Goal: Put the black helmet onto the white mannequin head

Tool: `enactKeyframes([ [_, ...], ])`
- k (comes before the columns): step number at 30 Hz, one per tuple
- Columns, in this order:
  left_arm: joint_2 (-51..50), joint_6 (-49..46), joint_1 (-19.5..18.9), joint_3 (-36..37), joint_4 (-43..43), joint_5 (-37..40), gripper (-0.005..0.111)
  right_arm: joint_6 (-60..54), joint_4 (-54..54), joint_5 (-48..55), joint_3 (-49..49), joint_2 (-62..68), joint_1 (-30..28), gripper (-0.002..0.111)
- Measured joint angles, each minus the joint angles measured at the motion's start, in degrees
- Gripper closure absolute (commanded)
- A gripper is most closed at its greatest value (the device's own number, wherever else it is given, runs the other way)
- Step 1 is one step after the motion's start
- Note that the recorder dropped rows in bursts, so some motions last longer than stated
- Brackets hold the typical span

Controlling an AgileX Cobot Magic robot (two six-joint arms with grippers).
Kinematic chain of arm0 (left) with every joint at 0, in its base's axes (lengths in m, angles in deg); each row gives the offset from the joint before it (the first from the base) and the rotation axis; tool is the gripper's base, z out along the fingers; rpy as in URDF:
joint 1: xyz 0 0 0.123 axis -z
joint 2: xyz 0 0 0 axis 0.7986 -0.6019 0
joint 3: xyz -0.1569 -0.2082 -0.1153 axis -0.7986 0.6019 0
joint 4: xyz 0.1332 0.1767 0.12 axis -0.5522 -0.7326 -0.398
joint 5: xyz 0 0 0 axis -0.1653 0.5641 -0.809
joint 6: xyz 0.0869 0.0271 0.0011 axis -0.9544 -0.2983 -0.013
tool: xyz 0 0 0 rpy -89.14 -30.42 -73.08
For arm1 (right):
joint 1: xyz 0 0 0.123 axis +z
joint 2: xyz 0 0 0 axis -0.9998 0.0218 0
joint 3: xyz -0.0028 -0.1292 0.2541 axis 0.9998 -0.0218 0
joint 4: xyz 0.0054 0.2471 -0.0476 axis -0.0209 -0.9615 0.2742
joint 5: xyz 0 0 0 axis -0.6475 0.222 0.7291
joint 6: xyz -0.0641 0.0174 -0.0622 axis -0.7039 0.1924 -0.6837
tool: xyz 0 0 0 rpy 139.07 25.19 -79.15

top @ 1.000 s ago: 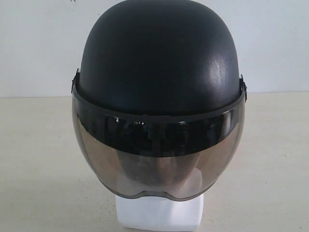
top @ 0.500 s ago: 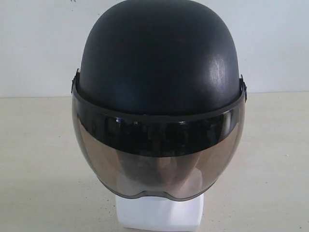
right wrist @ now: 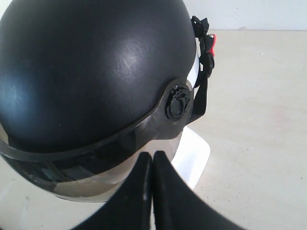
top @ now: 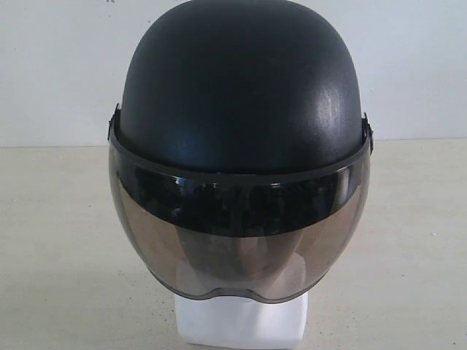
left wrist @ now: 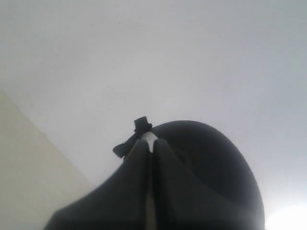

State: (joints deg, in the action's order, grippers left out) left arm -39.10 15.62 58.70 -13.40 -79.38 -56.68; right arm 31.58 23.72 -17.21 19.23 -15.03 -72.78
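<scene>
The black helmet (top: 241, 80) sits on top of the white mannequin head (top: 241, 322) and covers it. Only the head's blocky base shows, below the smoky visor (top: 241, 248). The base stands on the table (top: 58, 240). The left tool (left wrist: 151, 145) is pressed together and holds nothing, close beside the helmet shell. The right tool (right wrist: 152, 157) is pressed together and empty, close to the visor's lower edge near the side pivot (right wrist: 178, 103).

No readable text or markings — anywhere.
</scene>
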Motion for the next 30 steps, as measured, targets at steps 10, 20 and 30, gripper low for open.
enactKeyframes([
  [10,7.3,-14.3,0.0,0.0,15.2,8.1,0.102,0.0,0.0,0.0,0.0,0.0,0.0,0.108],
  [20,7.3,-75.2,0.0,0.0,22.8,21.9,0.102,0.0,0.0,0.0,0.0,0.0,0.0,0.108],
  [30,7.3,-95.8,-3.2,0.0,27.8,32.9,0.102,0.0,0.0,0.0,0.0,0.0,0.0,0.108],
])
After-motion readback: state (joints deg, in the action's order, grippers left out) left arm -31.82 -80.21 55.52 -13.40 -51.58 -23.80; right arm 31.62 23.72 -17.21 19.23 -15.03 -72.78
